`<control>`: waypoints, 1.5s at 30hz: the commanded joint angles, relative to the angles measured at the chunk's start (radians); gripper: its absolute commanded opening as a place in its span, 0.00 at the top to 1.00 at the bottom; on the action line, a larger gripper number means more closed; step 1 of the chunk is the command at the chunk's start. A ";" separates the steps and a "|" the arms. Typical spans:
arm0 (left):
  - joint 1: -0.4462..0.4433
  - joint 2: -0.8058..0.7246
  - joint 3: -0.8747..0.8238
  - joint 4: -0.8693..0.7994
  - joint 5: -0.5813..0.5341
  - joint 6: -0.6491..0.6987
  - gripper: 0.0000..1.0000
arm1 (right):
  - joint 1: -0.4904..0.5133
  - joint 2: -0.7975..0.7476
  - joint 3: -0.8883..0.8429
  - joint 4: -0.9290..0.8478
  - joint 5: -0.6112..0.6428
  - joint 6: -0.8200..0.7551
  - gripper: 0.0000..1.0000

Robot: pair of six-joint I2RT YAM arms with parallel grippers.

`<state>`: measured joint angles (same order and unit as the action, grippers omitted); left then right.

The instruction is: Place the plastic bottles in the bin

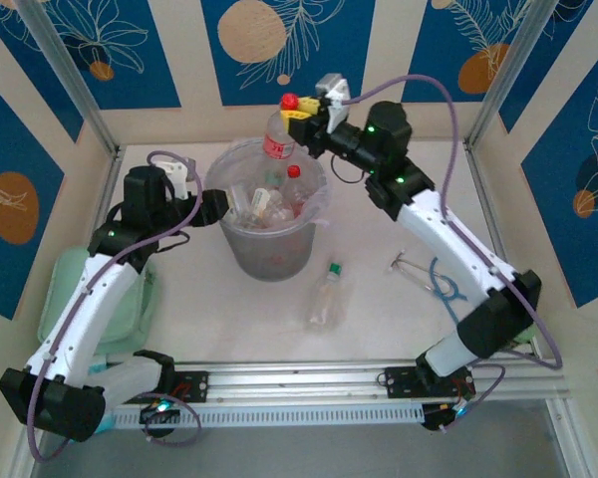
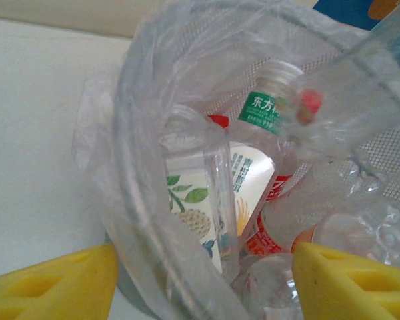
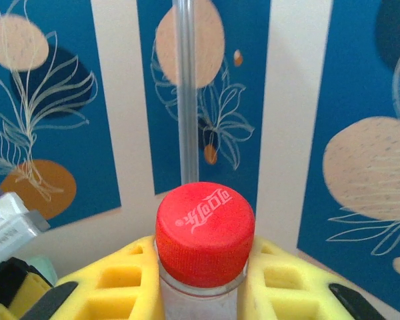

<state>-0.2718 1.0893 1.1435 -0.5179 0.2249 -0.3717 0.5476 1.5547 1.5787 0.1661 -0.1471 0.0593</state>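
Your right gripper (image 1: 304, 119) is closed on the neck of a red-capped bottle (image 1: 279, 134). The yellow jaws press just under the cap, and the bottle hangs upright over the far rim of the bin (image 1: 269, 257). Your left gripper (image 1: 214, 207) stands at the bin's left rim with its jaws apart, holding nothing. Other bottles (image 1: 269, 204) lie inside the bin, and one green-capped bottle (image 1: 326, 299) lies on the table (image 1: 379, 334) near the bin — on its near right side.

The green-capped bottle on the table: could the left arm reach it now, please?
Probably yes: the green-capped bottle lies unobstructed on the table, and the left gripper, beside the bin, holds nothing.
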 commanded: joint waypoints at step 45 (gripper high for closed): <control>-0.010 0.034 -0.022 0.078 0.036 -0.056 0.36 | 0.043 0.574 0.524 -0.878 -0.220 0.337 0.99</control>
<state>-0.2733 1.1057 1.0901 -0.4614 0.2539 -0.4187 0.5358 2.0106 2.1643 -0.3786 -0.2672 0.3538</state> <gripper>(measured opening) 0.638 0.221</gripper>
